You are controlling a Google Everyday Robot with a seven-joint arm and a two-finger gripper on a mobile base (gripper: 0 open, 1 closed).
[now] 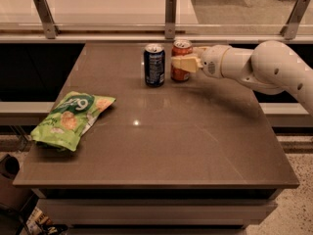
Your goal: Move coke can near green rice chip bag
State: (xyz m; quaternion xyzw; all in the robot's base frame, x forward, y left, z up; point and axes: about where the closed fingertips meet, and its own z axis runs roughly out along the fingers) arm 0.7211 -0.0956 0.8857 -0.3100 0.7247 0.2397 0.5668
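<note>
The coke can [181, 67] stands upright at the back middle of the brown table [195, 141], close beside the right of a dark blue can [154, 65]. My gripper [185, 58] reaches in from the right and is shut around the coke can; one pale finger [186, 63] crosses its front and the other is mostly hidden behind it. The green rice chip bag [73, 119] lies flat near the table's left edge, well to the front-left of the can.
A glass rail with metal posts [170, 16] runs along the table's far edge. My white arm [264, 67] spans the back right of the table. A dark gap drops away on each side of the table.
</note>
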